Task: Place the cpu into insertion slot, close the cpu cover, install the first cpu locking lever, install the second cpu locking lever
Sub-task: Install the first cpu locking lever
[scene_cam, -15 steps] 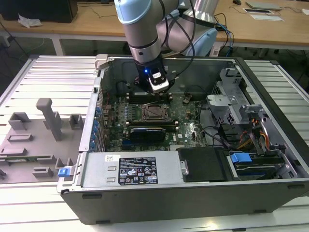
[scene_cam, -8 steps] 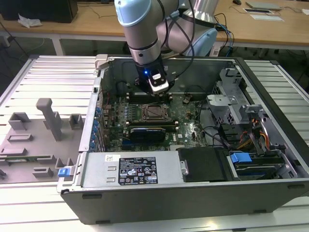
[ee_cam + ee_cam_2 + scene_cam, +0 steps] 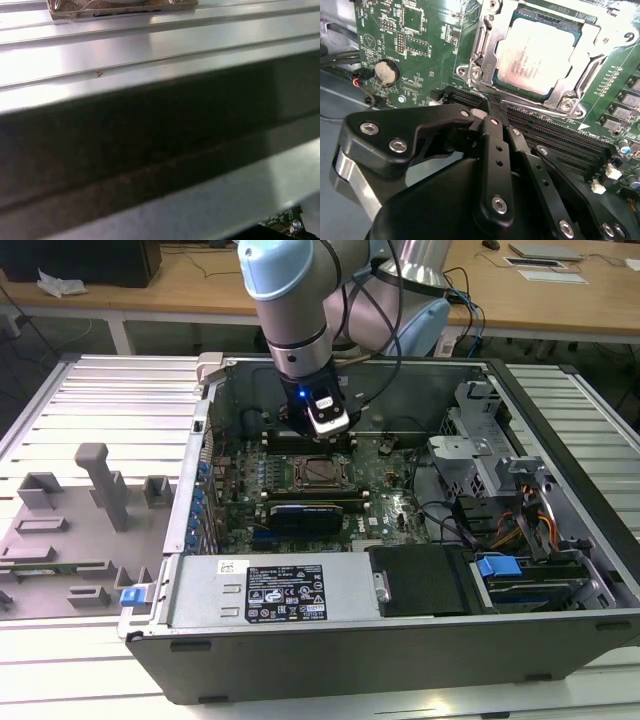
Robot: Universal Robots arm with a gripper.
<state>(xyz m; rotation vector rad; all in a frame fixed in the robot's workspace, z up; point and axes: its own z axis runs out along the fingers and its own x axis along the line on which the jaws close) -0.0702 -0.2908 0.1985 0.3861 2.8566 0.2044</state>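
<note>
Open computer case (image 3: 400, 640) lies on the ribbed metal worktop (image 3: 90, 400), motherboard (image 3: 390, 490) facing up. The arm (image 3: 290, 300) comes down from the far side into the case; the gripper (image 3: 328, 437) hangs just on the far side of the insertion slot (image 3: 318, 472), close above the board.

In the second wrist view the gripper (image 3: 492, 107) is narrow, black fingers (image 3: 495, 145) drawn together with tips meeting, holding nothing. The tips sit over the long black memory slots (image 3: 555, 135), just beside the socket edge, not touching the chip.

The cpu (image 3: 537, 57) sits flat in the insertion slot (image 3: 540, 92), pale silver top up. The cpu cover (image 3: 487, 42) is down over it, silver frame around the chip with the top showing through the square window. A screw head (image 3: 566, 104) shows at the frame's corner nearest the gripper. Cannot tell whether the locking levers are latched.

A round coin battery (image 3: 386, 72) lies on the green board well apart from the socket. In the exterior view a long black expansion card (image 3: 305, 512) lies just near of the socket, a labelled power supply (image 3: 270, 590) at the case's near wall, a blue tab (image 3: 498, 566) on the exterior view's right. A grey fixture tray (image 3: 70, 530) sits on the worktop at the exterior view's left.

First wrist view shows ribbed metal (image 3: 150, 45) and a dark band, blurred.
</note>
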